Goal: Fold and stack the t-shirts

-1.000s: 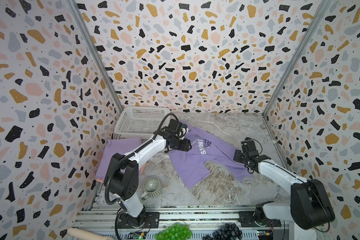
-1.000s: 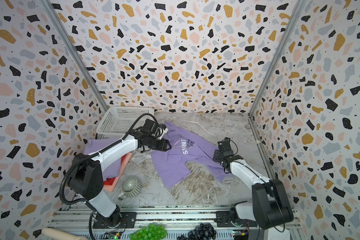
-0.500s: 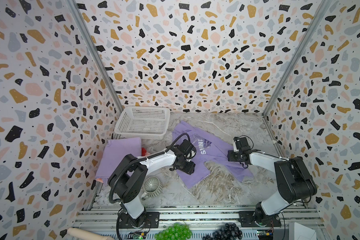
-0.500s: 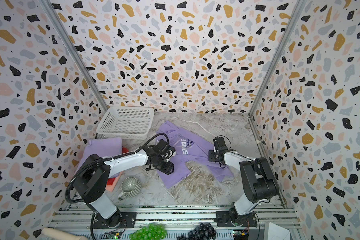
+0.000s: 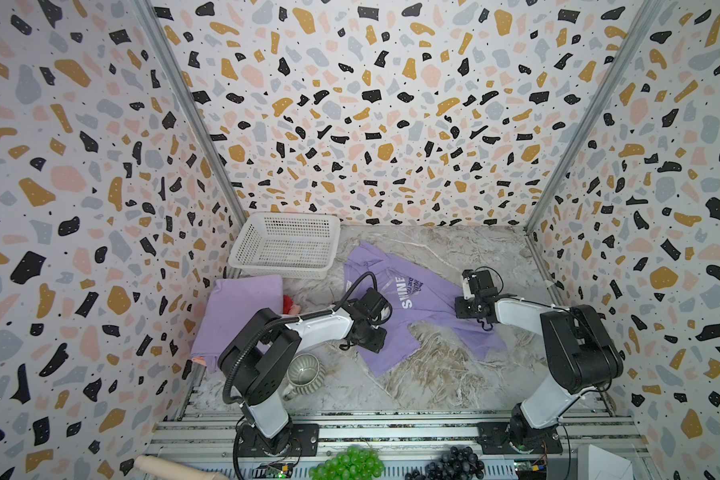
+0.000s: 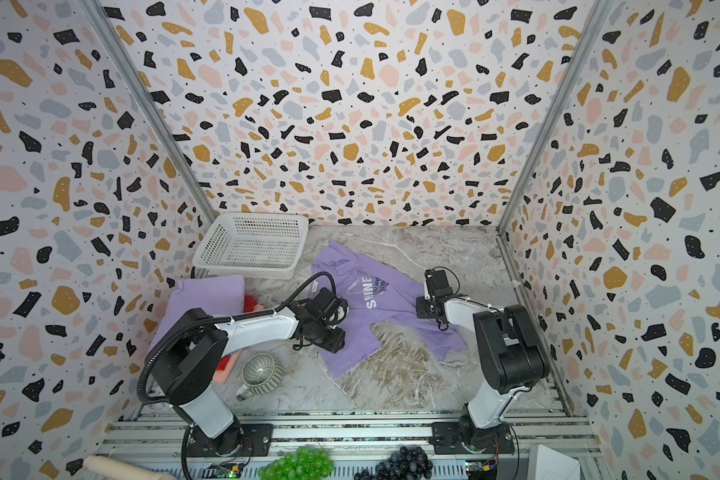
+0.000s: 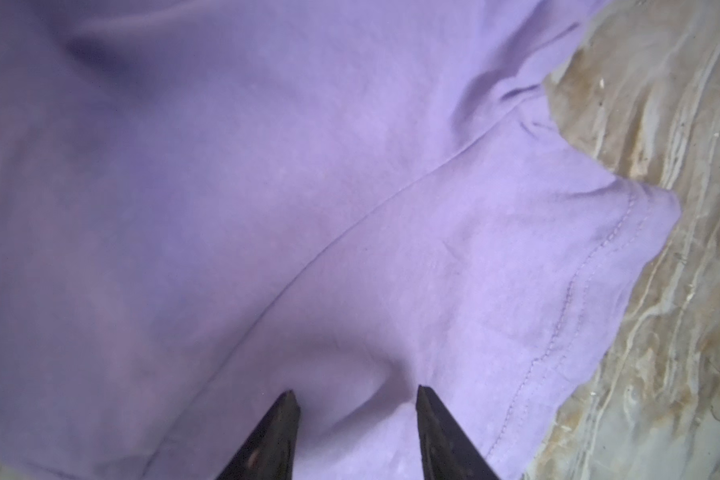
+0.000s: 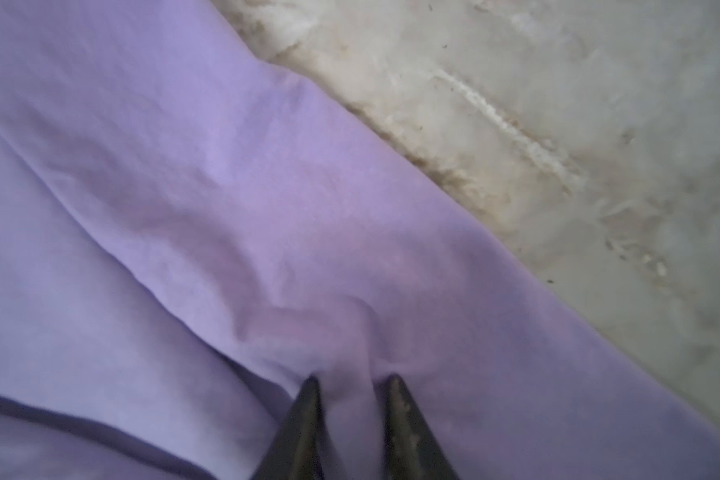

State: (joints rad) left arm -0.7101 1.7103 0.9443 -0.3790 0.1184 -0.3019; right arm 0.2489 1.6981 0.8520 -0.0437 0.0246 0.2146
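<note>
SHINE t-shirt lies spread and skewed mid-worktop, with a folded lavender t-shirt at 9 o'clock on top of red and salmon t-shirts. Left hand presses down at about 8 o'clock of the printed shirt near a sleeve seam. Its jaws are half apart and a hump of cloth sits between them, not pinched yet. Right hand is at 3 o'clock near the shirt's edge, narrow, nipping a small ridge of cloth. Risks: the left lifts before it closes and the cloth slips out. Either hand may catch the top layer only, so the shirt balloons or bunches. Uneven grips would likely give a crooked fold. The left arm passes close to the mug at 7 o'clock and could knock it or scuff the stack. Containers: white basket at 11 o'clock looks empty, and the mug shows nothing inside.
</note>
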